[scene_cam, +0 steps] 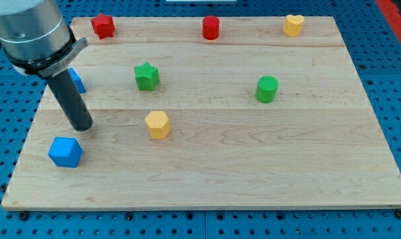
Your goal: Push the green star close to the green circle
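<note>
The green star [147,76] lies on the wooden board [253,166] at the upper left of centre. The green circle [267,89] stands well to its right, right of centre. My tip [81,126] rests on the board at the left, below and to the left of the green star, apart from it. The rod rises from the tip toward the view's top left.
A yellow hexagon [157,124] lies below the star. A blue cube [65,152] lies just below my tip. A blue block [78,81] is partly hidden behind the rod. A red block [103,26], a red cylinder [210,28] and a yellow heart [293,25] line the top edge.
</note>
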